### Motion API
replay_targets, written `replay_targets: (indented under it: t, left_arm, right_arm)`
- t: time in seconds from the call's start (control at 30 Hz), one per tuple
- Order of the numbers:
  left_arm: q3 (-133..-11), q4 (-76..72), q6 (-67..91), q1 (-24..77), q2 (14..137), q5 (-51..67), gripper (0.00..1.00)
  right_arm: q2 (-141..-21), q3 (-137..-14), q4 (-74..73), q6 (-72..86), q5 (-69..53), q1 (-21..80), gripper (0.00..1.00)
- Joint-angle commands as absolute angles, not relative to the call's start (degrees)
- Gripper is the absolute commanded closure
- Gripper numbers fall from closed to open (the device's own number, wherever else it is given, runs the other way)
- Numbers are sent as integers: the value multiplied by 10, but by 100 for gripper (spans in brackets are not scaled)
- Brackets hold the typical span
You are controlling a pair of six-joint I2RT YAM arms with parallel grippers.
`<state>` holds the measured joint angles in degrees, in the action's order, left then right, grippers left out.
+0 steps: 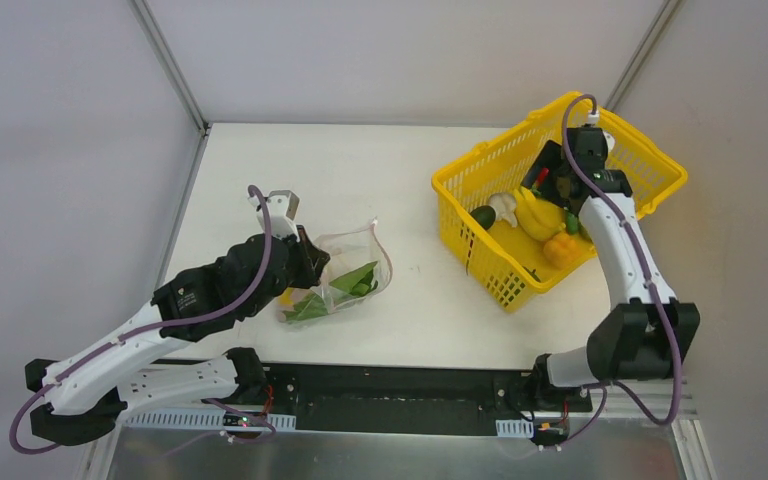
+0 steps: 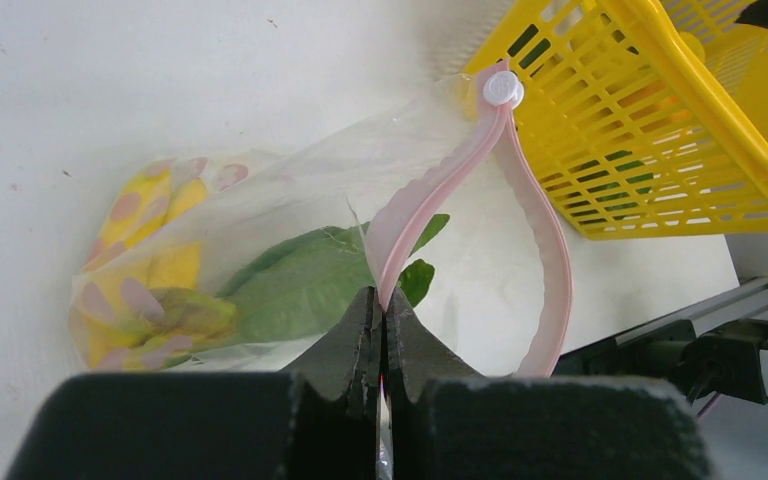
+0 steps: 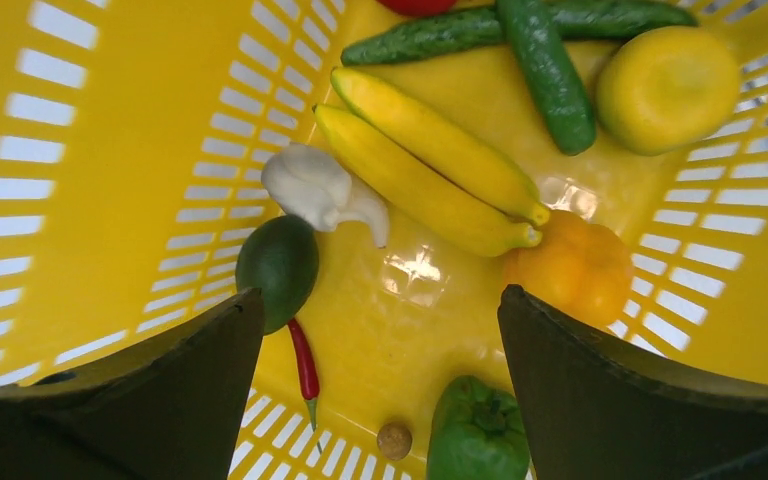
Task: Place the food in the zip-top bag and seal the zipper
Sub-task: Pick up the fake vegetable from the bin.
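pinching the pink zipper (image 2: 430,200) flat between the shut jaws of the left gripper (image 2: 381,325), at the near edge of the zip-top bag (image 2: 260,215). holding the mouth parted into a loop, with a white slider (image 2: 501,88) at its far end. lying on the white table (image 1: 410,160) left of the yellow basket (image 1: 460,175), clear and crinkled, with green leaves (image 2: 295,285) inside and something yellow beside them, kind unclear. hovering with the right gripper (image 3: 378,300) spread wide and gripping nothing, inside the basket, above banana bunch (image 3: 430,175), garlic (image 3: 315,187), orange pepper (image 3: 570,265) and green bell pepper (image 3: 475,435).
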<state>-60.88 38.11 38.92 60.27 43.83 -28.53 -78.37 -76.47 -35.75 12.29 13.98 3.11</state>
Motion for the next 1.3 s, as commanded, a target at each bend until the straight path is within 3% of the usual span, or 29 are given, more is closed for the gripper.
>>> replay_targets:
  t: [0.0,0.3,0.5,0.6,0.77,0.93,1.17,1.27]
  left_arm:
    - [-616,372,361,598,438,-277,100]
    - [-608,347,344,598,428,-240,100]
    - [-610,348,329,597,435,-239,100]
    - [-612,353,326,597,441,-235,100]
    - [-605,357,333,597,440,-241,100]
    - [-603,360,337,597,440,-250,100]
    - [-605,365,341,596,441,-255,100]
    - [-604,367,345,596,442,-253,100]
  right_arm:
    - [-842,-786,-325,96,91,26,11]
    - [-989,-832,-337,46,115,22,19]
    - [-1016,-846,-295,54,-35,21,25]
    - [-1047,-866,-297,72,-52,21,33]
    - [-1108,-904,-325,66,-53,21,37]
    - [-1138,-917,-341,50,-56,21,53]
    - [-1114,-880,-315,45,-64,21,66]
    - [-1109,-876,-319,43,-61,21,86]
